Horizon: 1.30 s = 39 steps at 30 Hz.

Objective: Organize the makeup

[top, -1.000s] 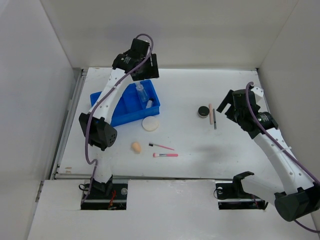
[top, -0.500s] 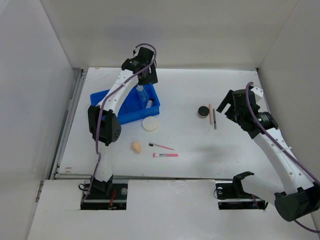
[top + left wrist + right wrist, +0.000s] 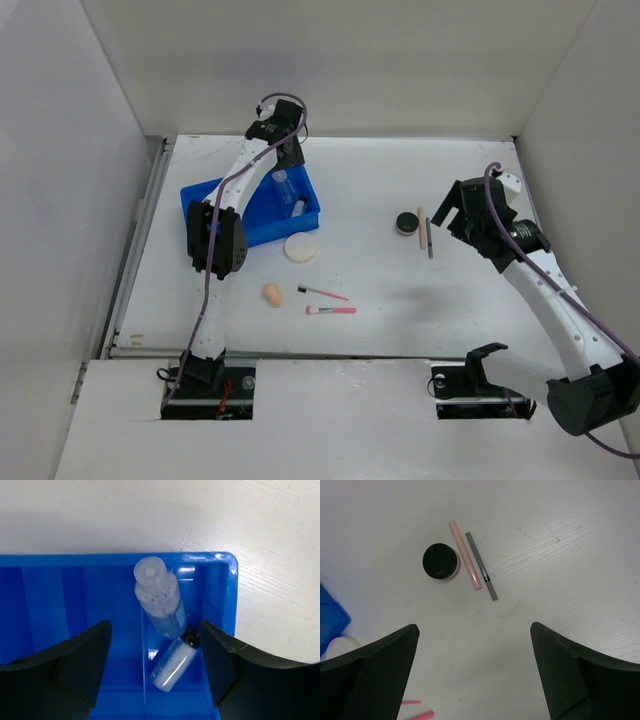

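Your left fingers (image 3: 80, 670) stand apart and released, grasping nothing, above the end compartment of the blue tray (image 3: 60, 562). Two clear bottles sit in that compartment (the narrow one by the tray's end wall). The larger bottle (image 3: 159, 600) is tilted with its cap toward the camera, and the smaller bottle (image 3: 172, 665) lies on its side, its dark cap touching the larger one.

Your right fingers (image 3: 375, 675) are spread wide and empty over the tabletop (image 3: 570, 555). Below them the black round jar (image 3: 440, 561), the beige stick (image 3: 465, 555) and the dark pencil (image 3: 481, 566) lie close side by side.

The white round puff (image 3: 300, 248) rests just beside the tray's near corner. The peach sponge (image 3: 272, 293) and two pink-handled brushes (image 3: 331, 310) lie on the tabletop nearer the arm bases.
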Motion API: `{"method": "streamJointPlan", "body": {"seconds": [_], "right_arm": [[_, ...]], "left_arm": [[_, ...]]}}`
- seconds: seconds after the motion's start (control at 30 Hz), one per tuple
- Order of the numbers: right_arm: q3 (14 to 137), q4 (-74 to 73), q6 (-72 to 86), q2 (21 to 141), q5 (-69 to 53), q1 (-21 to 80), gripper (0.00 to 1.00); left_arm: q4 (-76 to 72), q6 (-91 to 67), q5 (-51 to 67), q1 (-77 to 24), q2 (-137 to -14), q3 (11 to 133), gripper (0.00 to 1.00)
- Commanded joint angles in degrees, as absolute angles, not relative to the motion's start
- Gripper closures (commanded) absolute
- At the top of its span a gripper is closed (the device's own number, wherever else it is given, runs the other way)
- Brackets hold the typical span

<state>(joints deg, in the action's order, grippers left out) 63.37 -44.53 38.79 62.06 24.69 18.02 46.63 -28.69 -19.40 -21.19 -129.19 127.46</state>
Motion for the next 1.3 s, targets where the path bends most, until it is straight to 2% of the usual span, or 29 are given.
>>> {"method": "streamJointPlan", "body": {"seconds": [0.0,0.03,0.1,0.2,0.3,0.47,0.57,0.73,0.87,0.97,1.0,1.03,1.07,1.27], "right_arm": [[65.13,-43.33,37.71,62.48,25.75,17.84,0.01],[65.13,-43.33,37.71,62.49,25.75,17.84,0.01],[65.13,-43.33,37.71,62.49,25.75,17.84,0.01],[65.13,-43.33,37.71,62.49,25.75,17.84,0.01],[65.13,-43.33,37.71,62.49,25.75,17.84,0.01],[65.13,-43.33,37.71,63.02,25.75,17.84,0.01],[65.13,-43.33,37.71,63.02,25.75,17.84,0.01],[65.13,-43.33,37.71,63.02,25.75,17.84,0.01],[65.13,-43.33,37.71,63.02,25.75,17.84,0.01],[65.13,-43.33,37.71,63.02,25.75,17.84,0.01],[65.13,-43.33,37.71,63.02,25.75,17.84,0.01],[65.13,-43.33,37.71,63.02,25.75,17.84,0.01],[65.13,-43.33,37.71,63.02,25.75,17.84,0.01],[65.13,-43.33,37.71,63.02,25.75,17.84,0.01]], "left_arm": [[45.0,-29.44,-21.62,-20.31,-130.07,130.6,0.33],[45.0,-29.44,-21.62,-20.3,-131.3,131.13,0.4],[45.0,-28.74,-20.22,-19.78,-132.44,132.8,0.47],[45.7,-28.21,-20.21,-19.78,-134.29,134.64,0.53],[46.23,-28.21,-20.21,-19.78,-134.3,134.65,0.53],[46.23,-28.21,-20.21,-19.78,-134.82,134.12,0.42],[46.23,-27.69,-19.6,-19.78,-135.35,134.12,0.41],[46.23,-27.16,-17.93,-19.78,-135.88,134.12,0.58],[45.01,-27.16,-17.23,-19.78,-134.66,132.37,0.65],[44.38,-27.16,-17.23,-19.78,-133.25,130.96,0.65],[44.38,-27.16,-17.23,-19.78,-133.24,130.17,0.61],[43.86,-26.64,-17.23,-19.78,-133.24,130.17,0.48],[43.86,-26.63,-17.23,-19.78,-133.24,130.17,0.46],[44.47,-26.1,-14.5,-19.78,-135.35,132.01,0.46]]}}
